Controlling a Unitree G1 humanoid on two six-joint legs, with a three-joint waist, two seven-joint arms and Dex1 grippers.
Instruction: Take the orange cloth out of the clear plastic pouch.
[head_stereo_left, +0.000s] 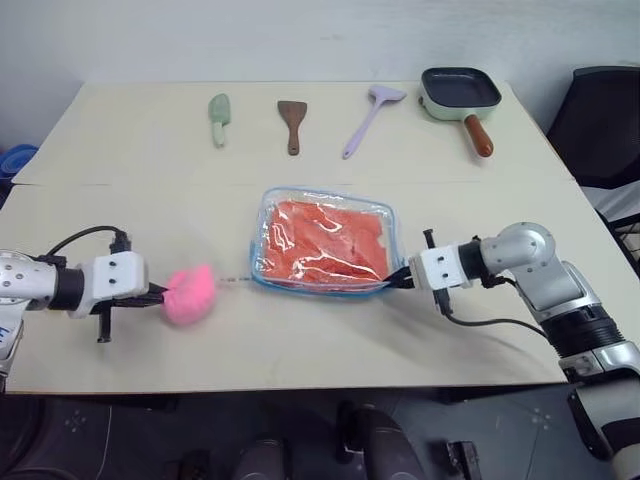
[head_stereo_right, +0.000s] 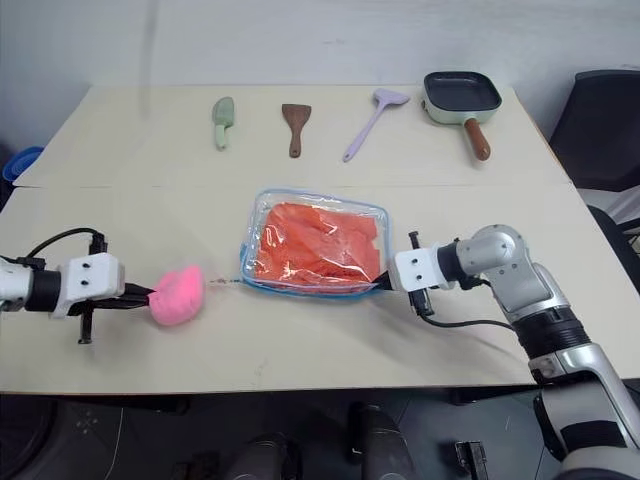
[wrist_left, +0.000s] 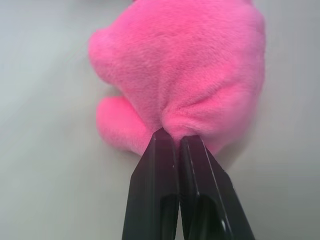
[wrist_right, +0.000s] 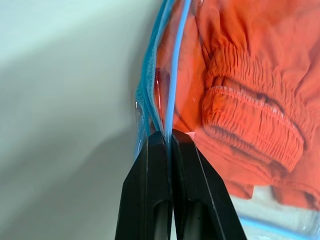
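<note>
- Left eye view: lying near the table's (head_stereo_left: 300, 350) middle, the pouch (head_stereo_left: 322, 243), clear with blue edging, holding the cloth (head_stereo_left: 325, 240) inside it
- Filling most of the pouch, the cloth, orange and crumpled, with a gathered hem showing in the right wrist view
- Reaching in from the right, the right gripper (head_stereo_left: 400, 278), pinching the pouch's near right corner; fingers (wrist_right: 185, 200) pressing together on the blue edge and clear plastic in the right wrist view
- Reaching in from the left, the left gripper (head_stereo_left: 158, 295), pinching the plush (head_stereo_left: 189, 294); fingers (wrist_left: 155, 200) squeezing together on a fold of pink fur in the left wrist view
- Sitting on the table to the left of the pouch and joined to it by a thin cord, the plush, fluffy and pink
- Lying in a row along the far side of the table, well apart from the pouch: a green scraper (head_stereo_left: 219, 117), a brown spatula (head_stereo_left: 292, 124), a lilac turner (head_stereo_left: 372, 118) and a pan (head_stereo_left: 459, 91), pale green with a dark inside and a brown handle
- Standing off the table's far right corner, a black chair (head_stereo_left: 600, 125)
</note>
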